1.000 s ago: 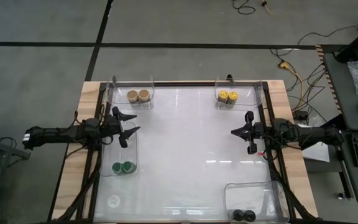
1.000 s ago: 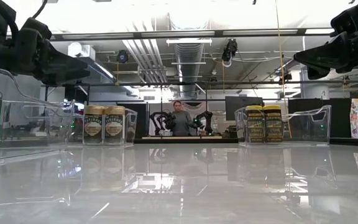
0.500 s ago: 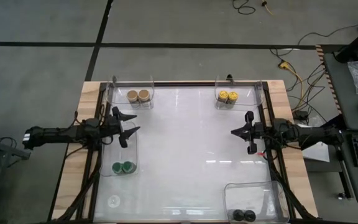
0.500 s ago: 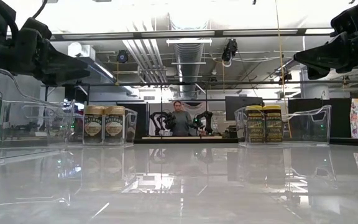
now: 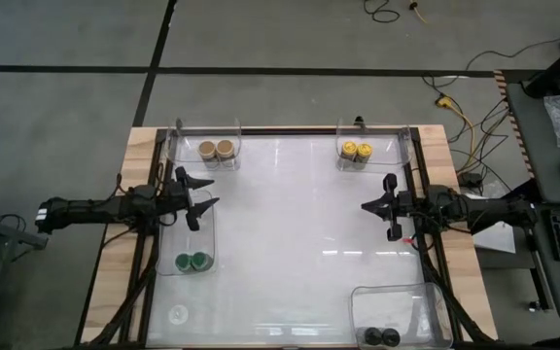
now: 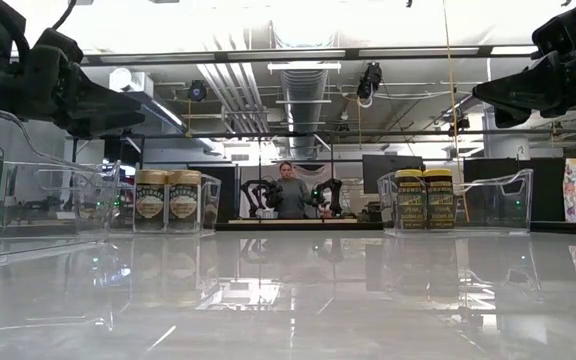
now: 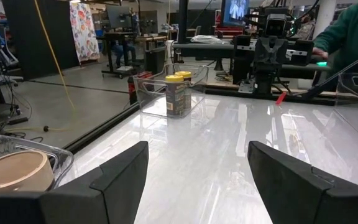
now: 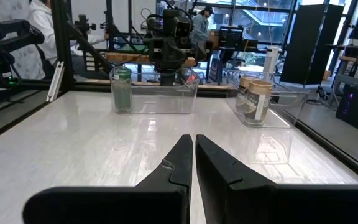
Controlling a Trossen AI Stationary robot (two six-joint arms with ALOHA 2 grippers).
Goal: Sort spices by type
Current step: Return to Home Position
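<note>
Plastic bins (image 5: pixel 188 134), four in all, each hold two jars (image 5: pixel 206 149).

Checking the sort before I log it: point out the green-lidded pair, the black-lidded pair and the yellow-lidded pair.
green-lidded pair (image 5: pixel 183 261): high view, on one jar's lid.
black-lidded pair (image 5: pixel 390 337): high view, on one jar's lid.
yellow-lidded pair (image 5: pixel 349 150): high view, on one jar's lid.

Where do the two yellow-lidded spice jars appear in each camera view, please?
High view: the yellow-lidded jars stand in the clear bin at the table's top right.
Low view: the jars are right of centre.
Left wrist view: the jars are at centre, across the table.
Right wrist view: not in it.
Shared landmark: the tan-lidded jars, visible in all four views.
</note>
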